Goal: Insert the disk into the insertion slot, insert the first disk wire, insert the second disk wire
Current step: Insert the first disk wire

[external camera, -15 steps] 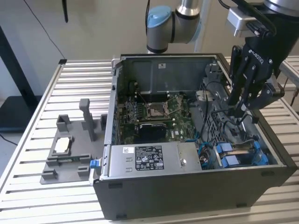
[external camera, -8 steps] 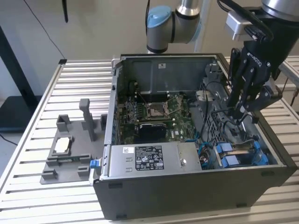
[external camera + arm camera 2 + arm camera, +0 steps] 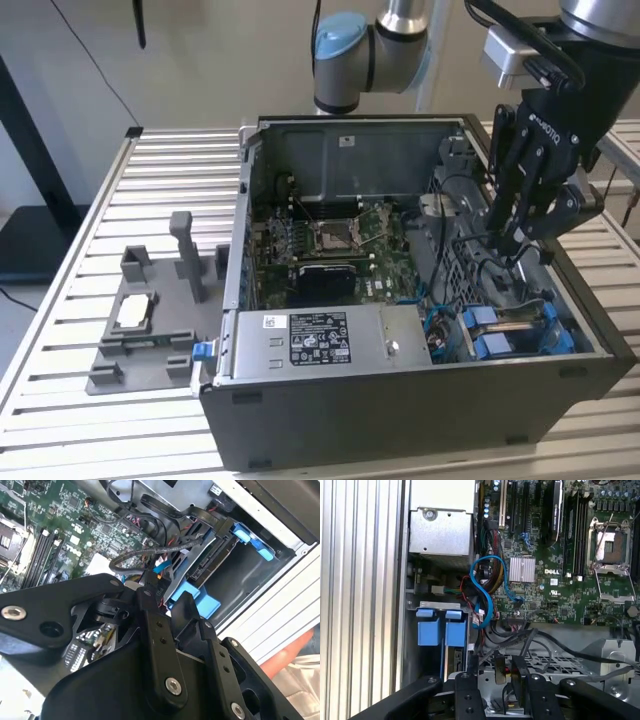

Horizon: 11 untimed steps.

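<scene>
Disk (image 3: pixel 212 561) sits pushed home in its slot (image 3: pixel 240 577), at the corner of the case (image 3: pixel 400 415) toward the exterior view's right, with its blue carrier (image 3: pixel 197 599) at the mouth. I judge that step done. Just beside the disk's end hangs a small plug (image 3: pixel 158 570) with a blue tail. My pincer (image 3: pixel 517 242) is down inside the case right at that plug, among loops of black cables (image 3: pixel 167 544). Whether I hold the plug or merely stand against it I cannot tell, because my own links block the sight. Farther out lie the board (image 3: pixel 545 595) and a curling blue cable (image 3: pixel 485 587). The case rests on a slatted surface (image 3: pixel 170 170).

The trouble I foresee is a plug that meets the disk's socket tilted. It would then jam or bend instead of seating. The black cables crowd close, so one could snag on my links and drag the plug askew. A hard push could also shift the disk in its slot.
</scene>
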Available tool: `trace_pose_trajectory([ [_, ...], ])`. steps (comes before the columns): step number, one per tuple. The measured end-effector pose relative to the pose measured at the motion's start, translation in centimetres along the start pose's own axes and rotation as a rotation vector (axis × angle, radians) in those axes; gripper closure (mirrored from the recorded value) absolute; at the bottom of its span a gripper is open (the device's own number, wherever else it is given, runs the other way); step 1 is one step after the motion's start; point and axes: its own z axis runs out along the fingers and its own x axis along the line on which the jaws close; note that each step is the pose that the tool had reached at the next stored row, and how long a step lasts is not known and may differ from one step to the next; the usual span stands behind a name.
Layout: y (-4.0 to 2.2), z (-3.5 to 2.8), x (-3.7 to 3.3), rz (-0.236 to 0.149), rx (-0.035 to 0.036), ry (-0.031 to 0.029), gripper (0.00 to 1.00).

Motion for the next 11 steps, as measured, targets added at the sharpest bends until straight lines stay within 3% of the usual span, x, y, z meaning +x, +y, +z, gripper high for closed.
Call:
trace_pose_trajectory([
  [5, -0.01, 0.00, 0.00, 0.000, 0.0000, -0.0001, 0.62],
  [7, -0.02, 0.01, 0.00, 0.000, 0.0000, -0.0001, 0.75],
  [11, -0.03, 0.00, 0.00, 0.000, 0.0000, 0.0000, 0.81],
])
